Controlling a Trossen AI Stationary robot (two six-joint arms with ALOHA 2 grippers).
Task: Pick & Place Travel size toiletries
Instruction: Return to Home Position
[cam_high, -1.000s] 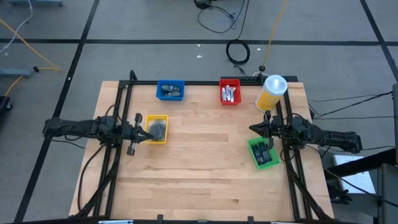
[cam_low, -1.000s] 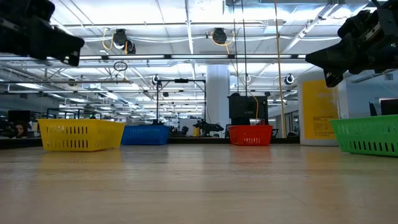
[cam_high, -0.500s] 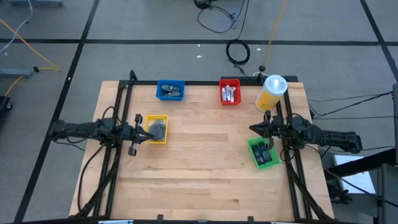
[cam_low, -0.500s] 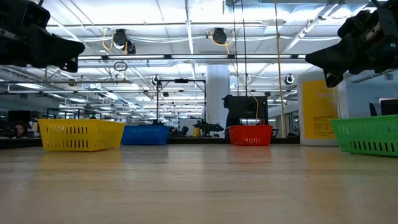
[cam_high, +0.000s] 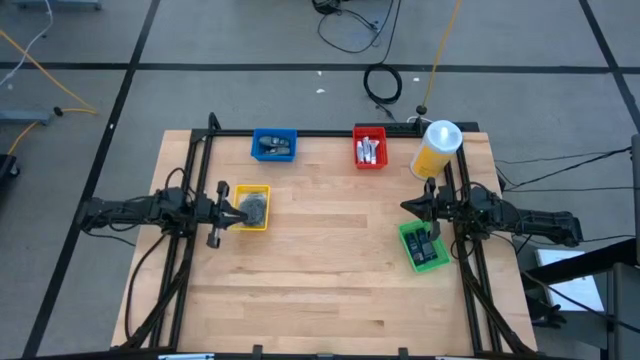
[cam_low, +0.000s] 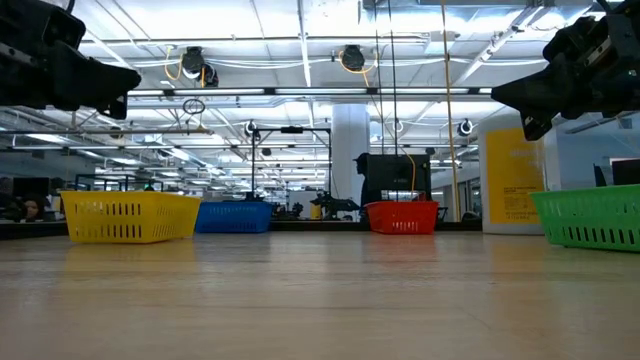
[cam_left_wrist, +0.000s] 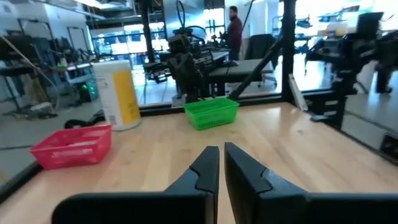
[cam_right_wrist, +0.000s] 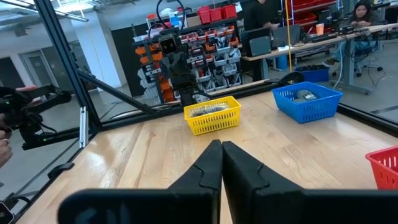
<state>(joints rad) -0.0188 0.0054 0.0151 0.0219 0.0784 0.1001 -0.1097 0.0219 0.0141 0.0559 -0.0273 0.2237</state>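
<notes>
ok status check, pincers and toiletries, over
Left pincer shut, empty, raised by the yellow bin. Right pincer shut, empty, raised near the green bin. Toiletries lie in those, the blue bin and the red bin. Nothing seen between the arms.

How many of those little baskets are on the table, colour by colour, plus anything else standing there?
Yellow bin: 1
Blue bin: 1
Red bin: 1
Green bin: 1
Yellow canister: 1
Total: 5
</notes>
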